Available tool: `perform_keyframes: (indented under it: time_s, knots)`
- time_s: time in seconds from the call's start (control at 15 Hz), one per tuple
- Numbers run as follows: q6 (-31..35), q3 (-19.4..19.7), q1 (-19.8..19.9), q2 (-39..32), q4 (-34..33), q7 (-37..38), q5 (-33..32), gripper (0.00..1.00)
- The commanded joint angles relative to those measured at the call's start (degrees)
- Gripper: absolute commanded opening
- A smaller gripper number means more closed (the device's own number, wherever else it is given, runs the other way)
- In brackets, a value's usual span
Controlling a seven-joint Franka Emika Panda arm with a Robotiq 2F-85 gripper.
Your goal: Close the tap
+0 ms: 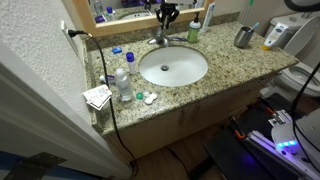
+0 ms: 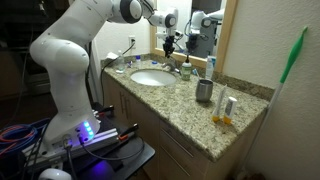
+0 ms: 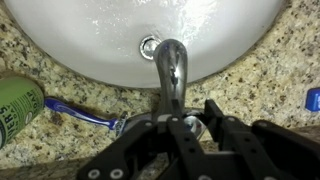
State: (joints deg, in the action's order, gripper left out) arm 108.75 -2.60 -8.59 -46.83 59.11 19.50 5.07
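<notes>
The tap (image 3: 172, 65) is a small silver faucet; its curved spout reaches over the white oval basin (image 3: 90, 40) toward the drain. It also shows in both exterior views (image 1: 160, 38) (image 2: 182, 68) at the basin's back rim. In the wrist view my gripper (image 3: 192, 122) has its black fingers on either side of the tap's shiny handle, closed in on it. In both exterior views the gripper (image 1: 167, 15) (image 2: 170, 44) hangs right over the tap. I see no water stream.
A green soap bottle stands and a blue toothbrush (image 3: 85, 117) lies on the granite counter beside the tap. A metal cup (image 1: 243, 37) (image 2: 204, 91), a clear bottle with a blue cap (image 1: 122, 80) and small toiletries stand around the basin. The mirror is close behind.
</notes>
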Motion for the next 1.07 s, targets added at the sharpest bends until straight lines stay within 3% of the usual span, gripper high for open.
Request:
perform_keyframes:
  time_s: [0.0,0.47,0.53,0.6,0.73,1.0]
  knots:
    - [-8.0,-0.5,0.6,-0.6,-2.4,-1.0,1.2,0.07]
    - [-15.1,0.0,-0.1,-3.5,-3.0,0.0,1.0,0.07]
    - [-14.5,-0.3,0.1,-3.2,-2.4,-0.2,1.5,0.23]
    - [-12.8,-0.6,0.1,-2.1,-1.0,-0.5,1.2,0.51]
    - [-9.7,-0.4,-0.1,0.6,1.3,-0.2,0.9,0.51]
    - [-4.7,0.5,-0.3,4.6,3.5,0.4,-0.4,0.77]
